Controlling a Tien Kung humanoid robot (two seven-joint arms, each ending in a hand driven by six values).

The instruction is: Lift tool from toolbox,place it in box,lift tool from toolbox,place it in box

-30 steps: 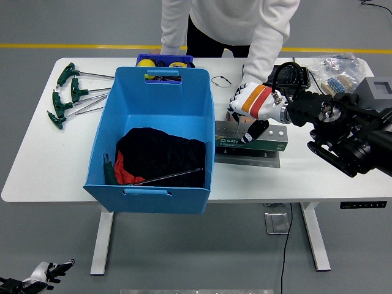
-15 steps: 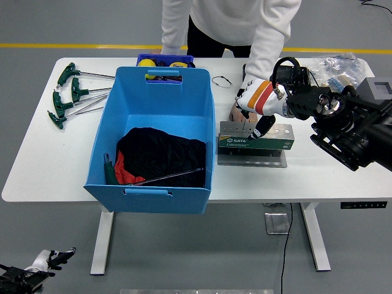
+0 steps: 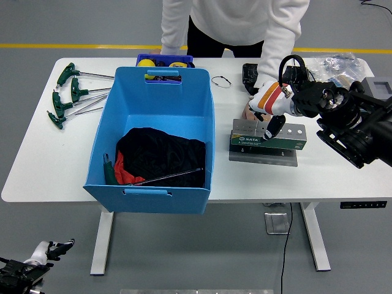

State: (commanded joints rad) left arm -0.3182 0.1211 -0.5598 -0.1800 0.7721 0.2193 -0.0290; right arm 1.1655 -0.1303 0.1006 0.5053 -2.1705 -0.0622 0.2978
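A green and grey tool rack stands on a metal base plate on the white table, right of the big blue box. My right hand, in a white and orange glove, lies over the rack's top from the right. A person's hand is just behind the rack's left end. Inside the box are a black cloth and a green-handled tool with a long metal shaft. My left hand hangs open below the table at the bottom left.
Several green T-handle wrenches lie at the table's far left. A small blue bin with yellow items sits behind the box. A black pouch, plastic bags and a grey case are at the back right.
The rack and its base plate have slid to the right, with my right hand and the person's hand moving along with them. The person's arm has shifted right too.
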